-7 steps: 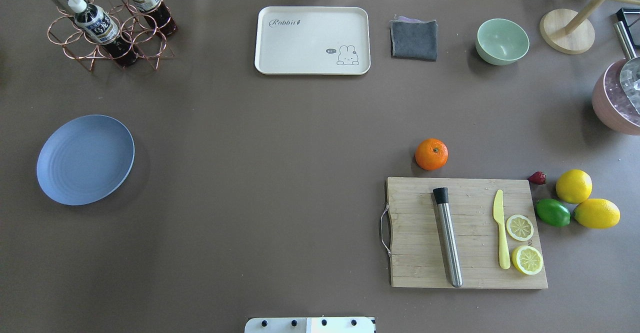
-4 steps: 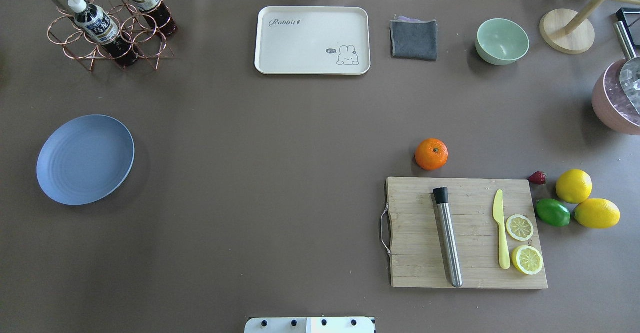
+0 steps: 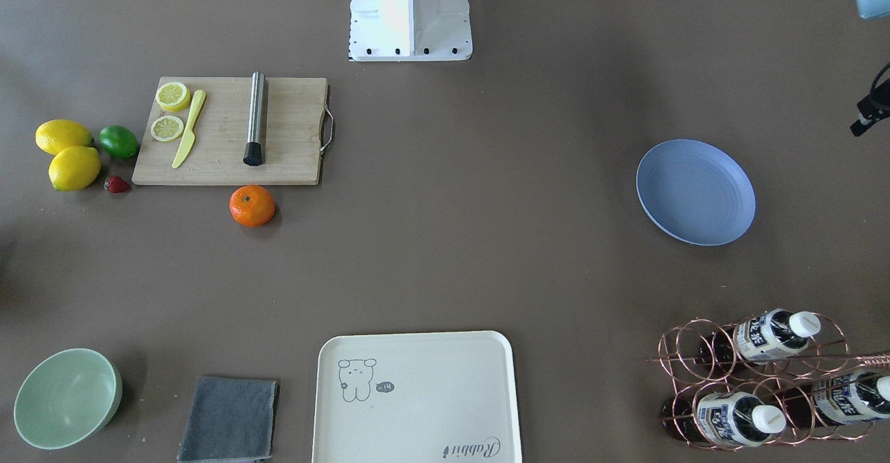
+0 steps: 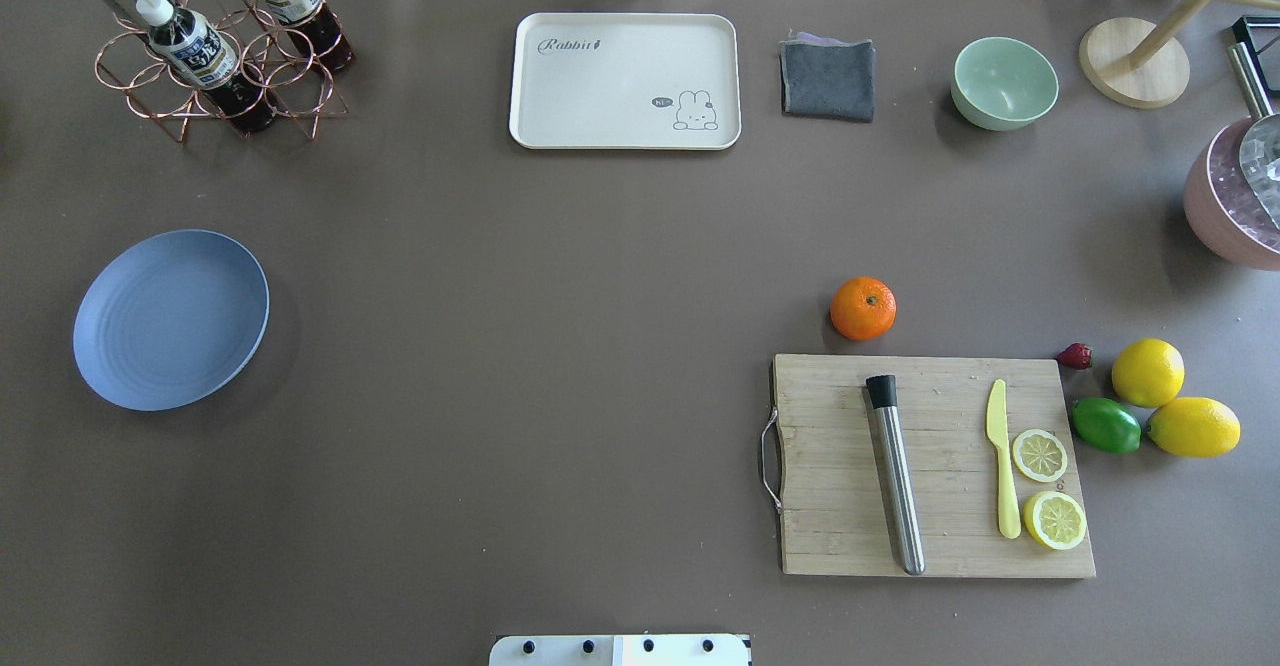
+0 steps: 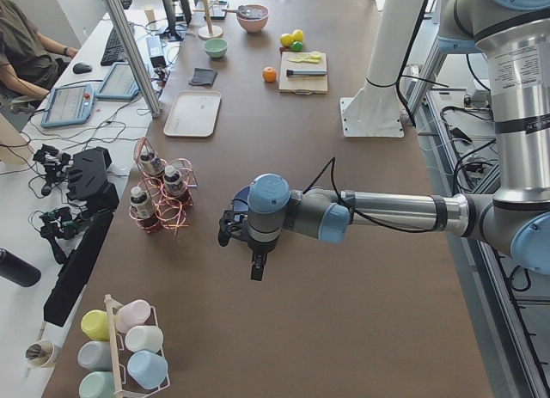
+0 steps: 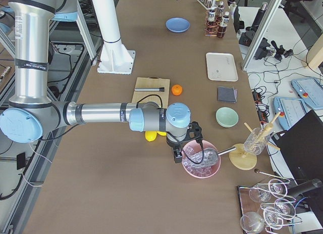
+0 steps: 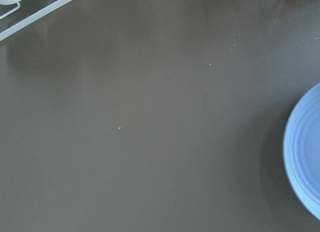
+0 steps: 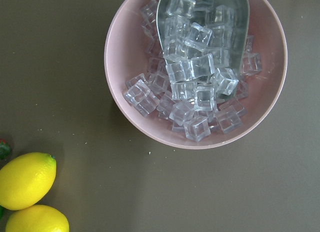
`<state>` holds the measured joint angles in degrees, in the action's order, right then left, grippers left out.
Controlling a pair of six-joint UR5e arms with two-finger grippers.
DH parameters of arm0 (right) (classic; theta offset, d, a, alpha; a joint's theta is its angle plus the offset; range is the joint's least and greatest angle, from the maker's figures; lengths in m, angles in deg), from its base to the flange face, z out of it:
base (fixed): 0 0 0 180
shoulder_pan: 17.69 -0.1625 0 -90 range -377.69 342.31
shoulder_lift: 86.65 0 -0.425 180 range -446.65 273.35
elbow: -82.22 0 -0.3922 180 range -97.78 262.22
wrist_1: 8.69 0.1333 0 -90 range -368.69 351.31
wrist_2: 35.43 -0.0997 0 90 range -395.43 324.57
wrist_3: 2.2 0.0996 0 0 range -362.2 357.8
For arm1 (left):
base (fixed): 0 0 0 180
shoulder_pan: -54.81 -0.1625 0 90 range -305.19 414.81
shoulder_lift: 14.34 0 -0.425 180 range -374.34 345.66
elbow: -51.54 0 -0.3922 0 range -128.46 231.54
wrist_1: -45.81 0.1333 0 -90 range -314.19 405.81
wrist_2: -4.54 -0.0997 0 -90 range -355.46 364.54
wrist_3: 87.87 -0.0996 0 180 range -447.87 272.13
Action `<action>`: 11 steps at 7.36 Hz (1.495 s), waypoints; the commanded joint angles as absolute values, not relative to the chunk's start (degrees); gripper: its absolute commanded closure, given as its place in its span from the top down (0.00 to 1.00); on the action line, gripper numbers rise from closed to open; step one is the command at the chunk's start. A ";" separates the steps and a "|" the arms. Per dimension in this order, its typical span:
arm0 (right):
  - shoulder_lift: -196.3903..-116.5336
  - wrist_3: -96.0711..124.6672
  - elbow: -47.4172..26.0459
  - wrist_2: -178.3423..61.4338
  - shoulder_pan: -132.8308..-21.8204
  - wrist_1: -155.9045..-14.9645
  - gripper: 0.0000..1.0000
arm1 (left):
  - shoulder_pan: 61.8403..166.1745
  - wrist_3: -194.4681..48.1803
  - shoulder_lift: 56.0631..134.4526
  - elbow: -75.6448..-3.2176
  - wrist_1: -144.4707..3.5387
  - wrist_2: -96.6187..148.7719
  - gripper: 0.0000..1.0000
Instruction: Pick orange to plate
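The orange (image 4: 863, 308) rests on the brown table just beyond the far edge of the cutting board (image 4: 930, 466), right of centre; the front view also shows the orange (image 3: 252, 206). The blue plate (image 4: 170, 319) lies bare far to the left, and its rim (image 7: 305, 152) shows at the right of the left wrist view. The left gripper (image 5: 242, 247) hangs over the table near the plate, seen from the side and at the right edge of the front view. The right gripper (image 6: 185, 145) hovers above the pink ice bowl, far from the orange. I cannot tell whether either is open or shut.
A steel muddler, a yellow knife and two lemon slices lie on the board. Two lemons (image 4: 1147, 372), a lime (image 4: 1106, 425) and a strawberry sit to its right. A cream tray (image 4: 625, 81), grey cloth, green bowl, bottle rack (image 4: 215, 46) and ice bowl (image 8: 195, 66) line the edges.
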<state>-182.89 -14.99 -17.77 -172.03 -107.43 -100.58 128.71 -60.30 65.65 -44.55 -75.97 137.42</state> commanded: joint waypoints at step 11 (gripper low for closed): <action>-191.66 -16.44 -18.17 -173.59 -107.43 -79.89 1.00 | 113.70 -35.05 74.78 -28.88 -102.90 134.18 0.00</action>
<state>-188.94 -15.95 -19.73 -173.41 -107.40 -90.53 113.71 -35.16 74.55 -28.68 -102.97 133.82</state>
